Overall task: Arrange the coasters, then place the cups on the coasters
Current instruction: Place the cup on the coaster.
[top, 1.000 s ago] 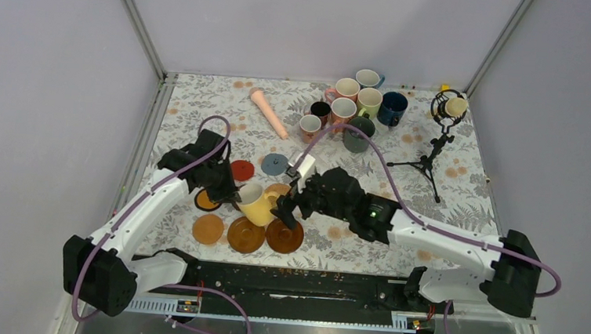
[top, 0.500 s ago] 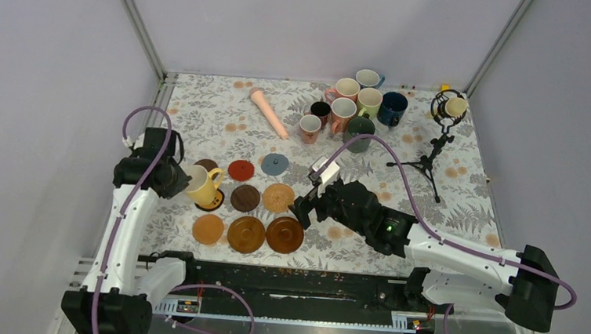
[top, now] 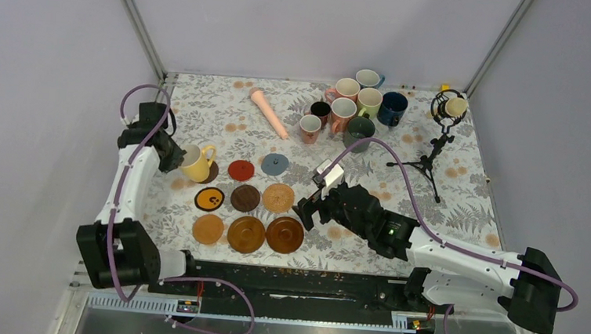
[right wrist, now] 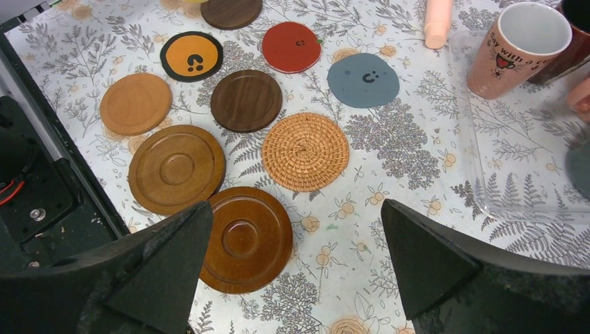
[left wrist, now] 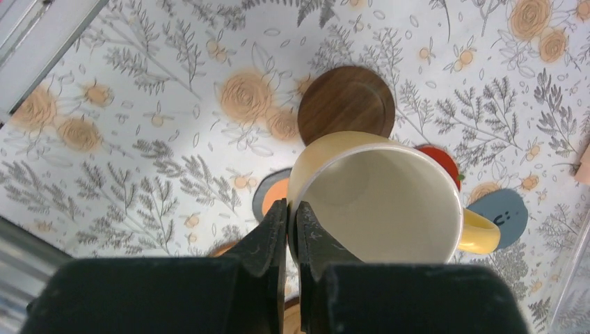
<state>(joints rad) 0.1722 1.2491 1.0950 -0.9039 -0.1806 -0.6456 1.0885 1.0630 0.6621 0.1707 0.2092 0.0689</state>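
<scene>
1. Left gripper (left wrist: 291,233): closed tight, with its two fingers pinching the near wall of the yellow mug (left wrist: 379,202). The mug is held mouth up, and its handle points to the gripper's right.
2. Target: the dark brown coaster (left wrist: 346,104) lies just ahead of this gripper, beyond the mug. The mug's far rim hides the coaster's near edge. From above, the mug stands over one side of the disc, not over its middle. Whether the mug's base touches the coaster or the desk (top: 202,113) cannot be told.
3. Deciding relation: the coaster's centre lies forward of the mug. The mug probably needs to move a little away from the wrist and then straight down. The left arm alone is placed for this.
4. Bare coasters by this gripper: the black-and-orange coaster (left wrist: 273,196) lies below the fingers. The red coaster (left wrist: 443,161) and the grey-blue coaster (left wrist: 497,216) lie to the right, past the mug.
5. Right gripper (right wrist: 293,209): its jaws are spread wide and hold nothing. The woven coaster (right wrist: 305,152) lies just ahead of it, and a reddish-brown coaster (right wrist: 243,240) lies under its left finger.
6. Remaining mugs (top: 352,104): these stand clustered far ahead of the right gripper and well apart from the left one. The right arm is the nearer to them.
</scene>
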